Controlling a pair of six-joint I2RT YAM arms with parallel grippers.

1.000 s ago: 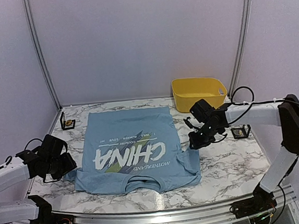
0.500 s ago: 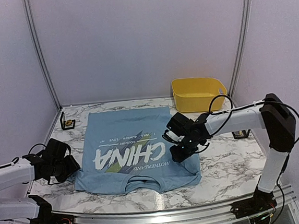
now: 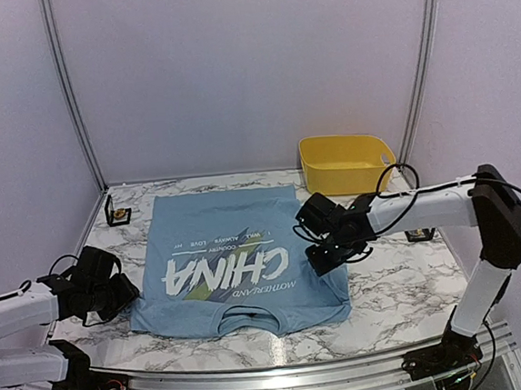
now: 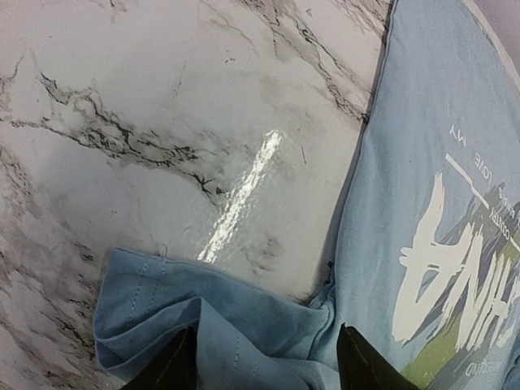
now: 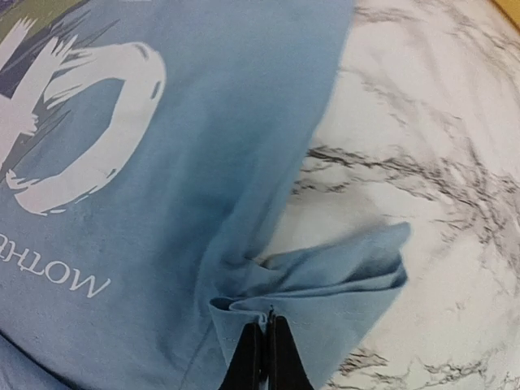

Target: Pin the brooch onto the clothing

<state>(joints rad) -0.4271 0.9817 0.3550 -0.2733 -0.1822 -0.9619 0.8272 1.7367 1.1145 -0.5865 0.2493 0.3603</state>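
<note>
Preparing rather than pinning, by the look of it: with the shirt point(image 3: 229, 252) lying flat in the middle of the table point(image 3: 405, 283), brooch not yet on it, pinching its crumpled edge toward the table's right in the tightly closed right gripper point(image 5: 264, 341), poising the partly open, empty left gripper point(image 4: 260, 366) over its edge toward the table's left.

A light blue short-sleeved T-shirt point(image 3: 226, 221) with white CHINA lettering lies flat on the white marble-patterned table point(image 3: 396, 283). The left gripper point(image 3: 116, 294) sits at its left sleeve, the right gripper point(image 3: 324, 258) on its right sleeve. A yellow plastic bin point(image 3: 341, 177) stands beyond its far right corner, a small black-framed object point(image 3: 116, 214) beside its far left corner
</note>
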